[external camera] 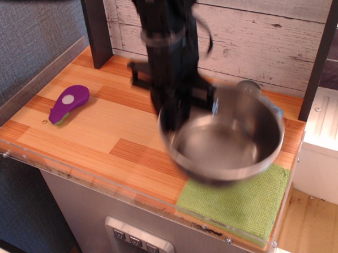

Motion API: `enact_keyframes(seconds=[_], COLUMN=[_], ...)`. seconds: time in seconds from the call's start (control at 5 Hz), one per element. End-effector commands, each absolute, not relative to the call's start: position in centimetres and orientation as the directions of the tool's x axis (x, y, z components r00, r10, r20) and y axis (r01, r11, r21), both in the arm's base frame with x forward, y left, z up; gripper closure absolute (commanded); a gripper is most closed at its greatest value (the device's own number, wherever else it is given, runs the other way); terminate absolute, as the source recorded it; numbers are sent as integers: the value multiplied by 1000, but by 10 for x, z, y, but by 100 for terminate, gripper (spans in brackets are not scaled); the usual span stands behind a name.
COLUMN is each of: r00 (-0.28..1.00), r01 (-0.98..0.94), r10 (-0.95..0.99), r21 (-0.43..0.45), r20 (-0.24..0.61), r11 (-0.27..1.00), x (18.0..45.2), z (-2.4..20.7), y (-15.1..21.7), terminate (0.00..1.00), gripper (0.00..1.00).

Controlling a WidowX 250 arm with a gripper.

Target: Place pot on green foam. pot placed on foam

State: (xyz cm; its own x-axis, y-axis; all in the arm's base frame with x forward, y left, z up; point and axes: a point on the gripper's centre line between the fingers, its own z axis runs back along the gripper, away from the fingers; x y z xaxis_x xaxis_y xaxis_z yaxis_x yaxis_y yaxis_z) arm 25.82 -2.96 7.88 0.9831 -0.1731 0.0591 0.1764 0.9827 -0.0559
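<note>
The hand [176,106] pinches the pot [222,139] by the left part of its rolled rim, one finger going down inside the wall and the other outside it; both hand and pot are smeared by motion blur, so the exact fingertip contact cannot be made out. The pot hangs in the air, tilted a little, over the near right part of the counter [95,130], and it covers the far half of the green foam [241,205], whose near edge and right corner show below the pot's base. Whether the base touches the foam cannot be told from this view. The black arm rises from the hand toward the whitewashed plank wall behind. A purple eggplant toy [69,103] with a pale oval patch lies on the left side of the counter, well apart from the pot. Behind the pot's far rim a small grey scoop [249,86] peeks out. No brand, label or readable writing appears on any of these things.
</note>
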Motion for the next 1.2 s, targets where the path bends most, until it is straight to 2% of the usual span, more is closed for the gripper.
enact_keyframes(seconds=[0.0,0.6,1.0], r00=[978,975,980], r01=[191,193,169], r10=[-185,-183,-159], r21=[-51,-71,-82], r20=[98,127,118], r11=[980,979,982], x=[257,273,274], z=[72,59,49], y=[-31,-47,-43], terminate=[0,0,0], gripper=[100,100,100])
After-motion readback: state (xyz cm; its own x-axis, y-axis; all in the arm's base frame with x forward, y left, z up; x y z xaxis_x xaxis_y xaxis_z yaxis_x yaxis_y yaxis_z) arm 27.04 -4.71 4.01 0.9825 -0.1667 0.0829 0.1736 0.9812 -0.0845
